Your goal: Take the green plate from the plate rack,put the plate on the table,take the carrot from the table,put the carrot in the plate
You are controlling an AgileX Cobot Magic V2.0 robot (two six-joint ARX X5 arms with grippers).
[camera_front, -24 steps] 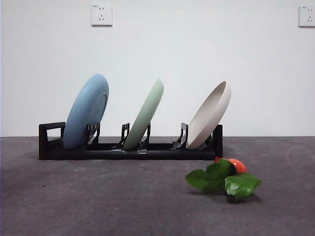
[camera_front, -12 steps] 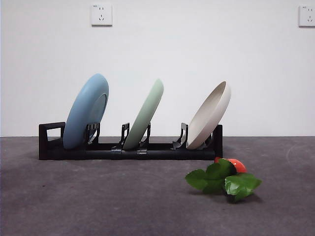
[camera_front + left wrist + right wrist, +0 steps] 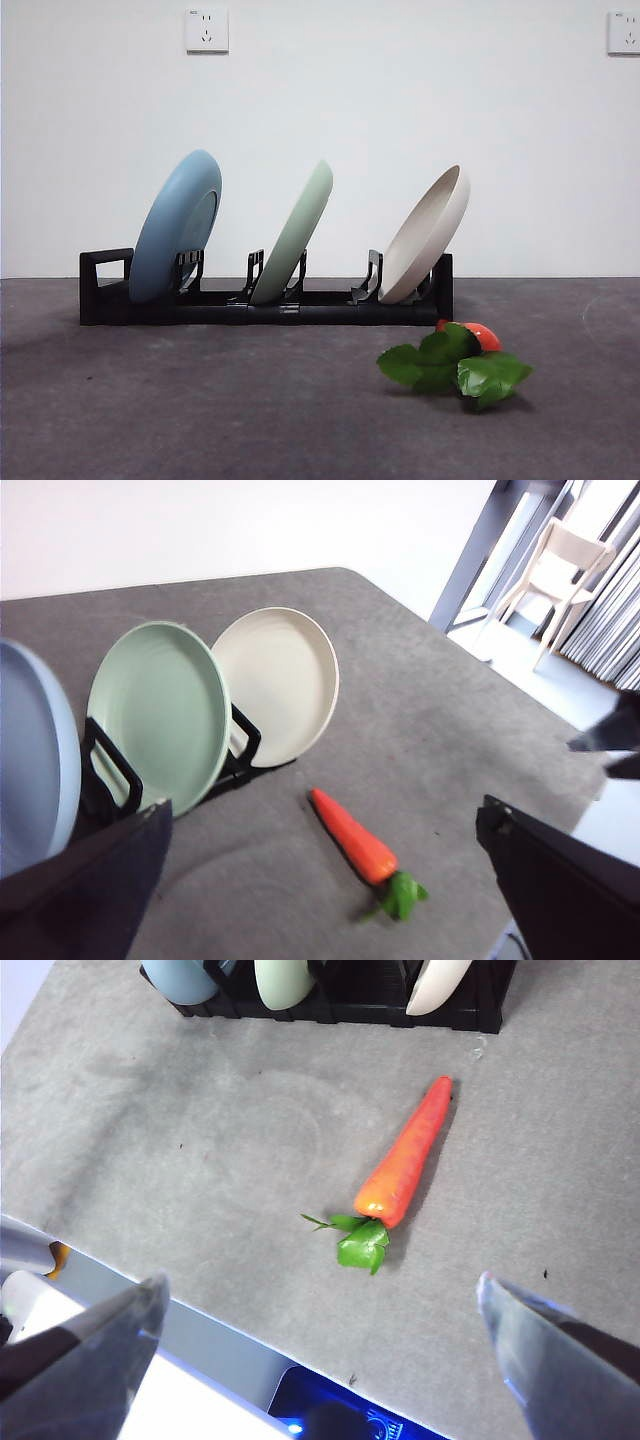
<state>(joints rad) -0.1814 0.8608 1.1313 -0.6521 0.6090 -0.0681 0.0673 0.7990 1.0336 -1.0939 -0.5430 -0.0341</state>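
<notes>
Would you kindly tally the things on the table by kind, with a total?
Plates: 3, namely the light blue plate, the green plate and the beige-white plate
Plate rack: 1
Carrot: 1
Total: 5

**Cut off / hidden**

Front view: carrot [image 3: 482,336] body mostly hidden behind its leaves. Left wrist: light blue plate [image 3: 35,755] cropped by edge, rack [image 3: 110,780] mostly behind plates. Right wrist: all plates cropped, only lower rims show.
</notes>
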